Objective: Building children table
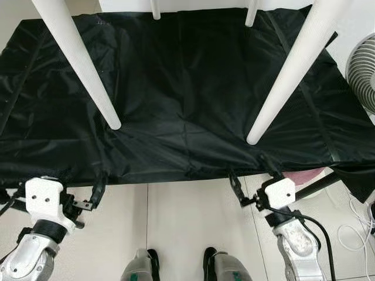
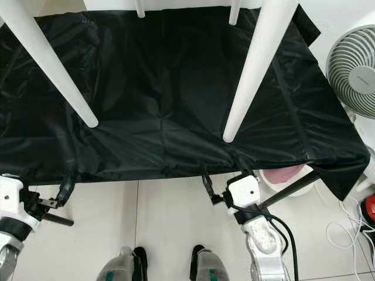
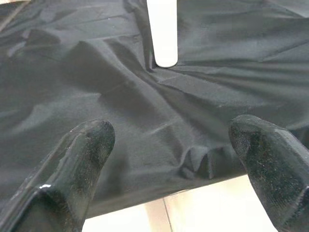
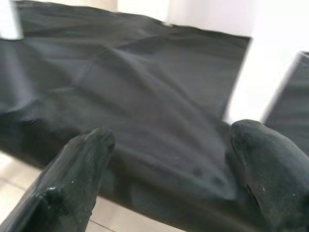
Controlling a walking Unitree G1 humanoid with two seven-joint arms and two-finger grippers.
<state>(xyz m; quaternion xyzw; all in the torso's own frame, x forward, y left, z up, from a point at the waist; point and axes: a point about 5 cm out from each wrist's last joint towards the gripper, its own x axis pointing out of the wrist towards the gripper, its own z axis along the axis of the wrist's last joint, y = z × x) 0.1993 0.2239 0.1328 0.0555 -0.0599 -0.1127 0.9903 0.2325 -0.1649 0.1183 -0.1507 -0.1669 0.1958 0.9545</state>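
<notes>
Flanking black cloth [image 1: 187, 99]: spread claws [image 3: 166, 159]

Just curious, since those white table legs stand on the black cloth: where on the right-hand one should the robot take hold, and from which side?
Probably low on the shaft of the near right table leg, just above its rounded tip. It is a slim round taper standing on the black cloth, so the open right end effector could rise from the front edge and close across it.

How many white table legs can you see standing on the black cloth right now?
4. Near left leg and near right leg end on the black cloth ahead of the robot. Far left leg and far right leg show only their tips at the cloth's far edge.
</notes>
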